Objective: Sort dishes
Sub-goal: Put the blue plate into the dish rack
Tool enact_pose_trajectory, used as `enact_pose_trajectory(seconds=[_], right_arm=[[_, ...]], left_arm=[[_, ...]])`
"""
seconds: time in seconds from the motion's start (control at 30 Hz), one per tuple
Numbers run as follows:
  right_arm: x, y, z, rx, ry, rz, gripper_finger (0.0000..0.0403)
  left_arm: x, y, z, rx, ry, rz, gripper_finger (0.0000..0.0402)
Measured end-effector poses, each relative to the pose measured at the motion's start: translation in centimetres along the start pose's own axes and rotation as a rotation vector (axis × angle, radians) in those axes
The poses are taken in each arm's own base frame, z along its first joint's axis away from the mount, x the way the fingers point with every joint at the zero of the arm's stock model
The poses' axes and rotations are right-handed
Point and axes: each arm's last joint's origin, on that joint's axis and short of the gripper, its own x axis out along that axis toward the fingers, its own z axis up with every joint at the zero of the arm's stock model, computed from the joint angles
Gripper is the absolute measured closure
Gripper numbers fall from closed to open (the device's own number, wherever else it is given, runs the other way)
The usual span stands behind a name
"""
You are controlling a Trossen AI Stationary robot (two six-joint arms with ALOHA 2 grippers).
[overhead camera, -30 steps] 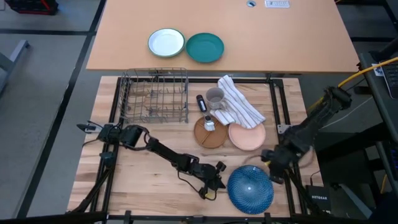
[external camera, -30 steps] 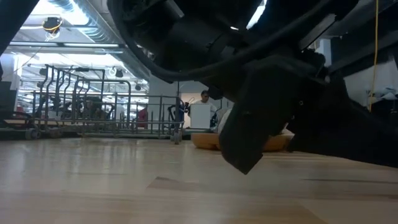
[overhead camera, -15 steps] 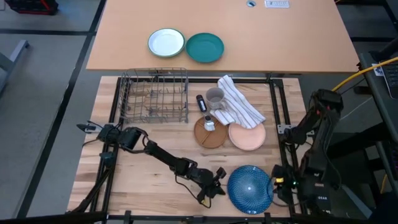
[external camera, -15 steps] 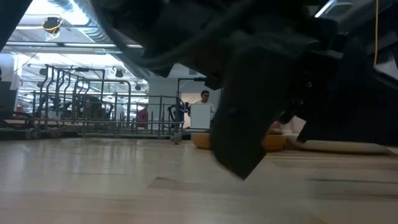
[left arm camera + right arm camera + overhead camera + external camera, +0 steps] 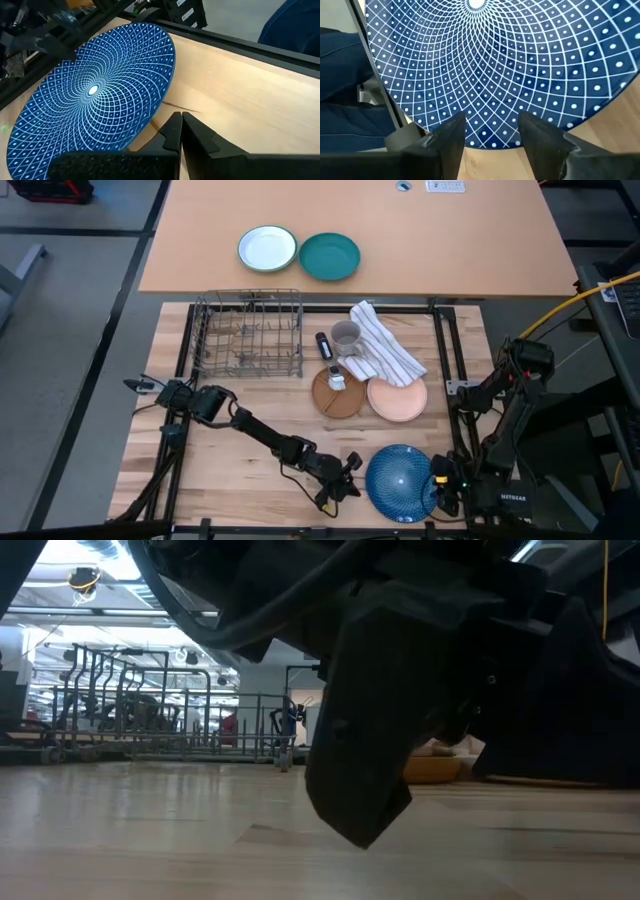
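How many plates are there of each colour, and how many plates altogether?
Blue plate: 1
Pink plate: 1
Brown plate: 1
Teal plate: 1
White plate: 1
Total: 5 plates

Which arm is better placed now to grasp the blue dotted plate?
Probably the right: the right gripper is open, fingers at the blue dotted plate's rim. The left gripper is shut beside it.
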Motion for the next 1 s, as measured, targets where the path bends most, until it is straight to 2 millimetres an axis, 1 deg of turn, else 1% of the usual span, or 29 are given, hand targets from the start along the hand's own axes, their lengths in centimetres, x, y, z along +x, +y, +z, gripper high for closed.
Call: enact_pose_trajectory(seconds=[0.27, 0.4, 0.6, 0.8, 0.93, 1.0], right_arm=[[-0.9, 1.3, -0.2, 0.002, 0.074, 0.001, 0.0212], [-1.5, 1.8, -0.2, -0.009, 0.084, -0.018, 0.0212], [-1.5, 1.3, -0.2, -0.028, 0.091, -0.083, 0.0212], [-1.5, 1.4, -0.3, -0.027, 0.109, -0.082, 0.0212], [-1.4, 1.4, -0.5, -0.056, 0.168, -0.081, 0.0212], [-1.4, 1.4, -0.5, -0.062, 0.168, -0.08, 0.0212]], left_arm=[[0.0, 0.1, 0.0, -0.001, -0.003, 0.004, 0.0399], [0.0, 0.1, 0.0, -0.001, -0.004, 0.004, 0.0399], [0.0, 0.1, 0.0, -0.001, -0.005, 0.004, 0.0399], [0.0, 0.0, 0.0, -0.001, -0.005, 0.003, 0.0399], [0.0, 0.0, 0.0, -0.001, -0.005, 0.003, 0.0399], [0.0, 0.0, 0.1, -0.002, -0.005, 0.003, 0.0399]])
